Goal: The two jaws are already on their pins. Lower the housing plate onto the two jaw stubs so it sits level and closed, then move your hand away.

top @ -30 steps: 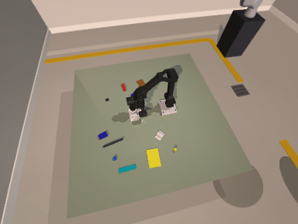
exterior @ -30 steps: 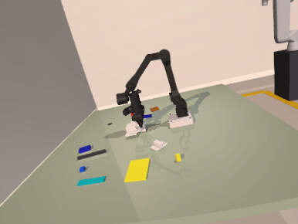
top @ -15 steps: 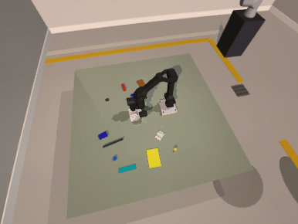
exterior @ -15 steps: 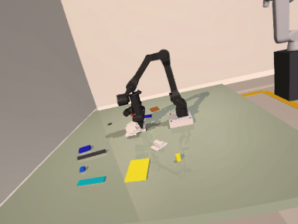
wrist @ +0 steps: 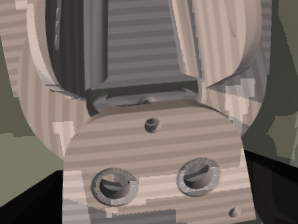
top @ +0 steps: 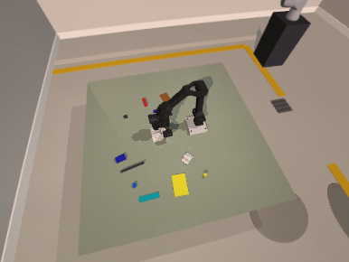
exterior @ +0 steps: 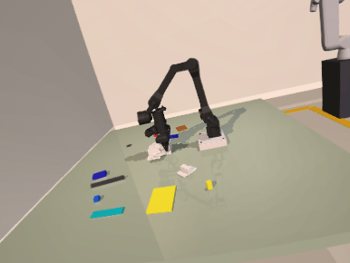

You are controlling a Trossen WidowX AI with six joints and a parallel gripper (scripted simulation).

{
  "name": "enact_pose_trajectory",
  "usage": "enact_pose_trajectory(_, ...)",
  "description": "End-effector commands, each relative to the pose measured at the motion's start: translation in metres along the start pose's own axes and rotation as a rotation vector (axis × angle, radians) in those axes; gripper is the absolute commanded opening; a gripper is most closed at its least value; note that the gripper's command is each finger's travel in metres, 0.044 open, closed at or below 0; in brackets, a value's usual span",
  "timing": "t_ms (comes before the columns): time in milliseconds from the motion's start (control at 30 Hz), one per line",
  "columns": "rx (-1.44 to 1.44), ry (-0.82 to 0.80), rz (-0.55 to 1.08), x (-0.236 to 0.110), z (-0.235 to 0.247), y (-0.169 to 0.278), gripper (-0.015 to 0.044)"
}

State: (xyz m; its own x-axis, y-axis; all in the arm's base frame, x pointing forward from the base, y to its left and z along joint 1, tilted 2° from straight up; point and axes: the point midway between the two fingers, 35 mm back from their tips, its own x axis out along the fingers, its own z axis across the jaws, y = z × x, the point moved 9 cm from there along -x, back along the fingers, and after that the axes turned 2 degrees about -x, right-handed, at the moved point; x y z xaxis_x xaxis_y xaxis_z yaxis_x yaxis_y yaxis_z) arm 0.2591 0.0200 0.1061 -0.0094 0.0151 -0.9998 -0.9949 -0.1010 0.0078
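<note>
The housing plate (wrist: 155, 145) is pale and rounded, with two ring-edged round holes and smaller holes. It fills the lower middle of the wrist view. My gripper (top: 161, 129) (exterior: 157, 141) is shut on it, with black fingers at its two sides in the wrist view. Dark grey stub ends show inside both holes. Beyond the plate lies the larger pale body with a dark grey channel (wrist: 142, 47). In the top and exterior views the pale assembly (top: 156, 135) (exterior: 156, 152) is under the gripper; plate and body cannot be told apart there. The jaws and any gap under the plate are hidden.
A small white part (top: 187, 158) (exterior: 186, 170) lies in front of the arm's base (top: 197, 128) (exterior: 213, 142). Farther forward are a yellow plate (top: 180, 185) (exterior: 161, 199), a teal bar (top: 149, 197) (exterior: 107, 212) and a dark bar (top: 132, 166) (exterior: 107, 181).
</note>
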Motion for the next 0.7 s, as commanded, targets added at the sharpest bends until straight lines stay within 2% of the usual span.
enact_pose_trajectory(0,0.001,0.005,0.0,0.0009,-0.0002,0.0,0.0351)
enact_pose_trajectory(667,0.005,0.005,0.0,0.0056,-0.0002,0.0001,0.0351)
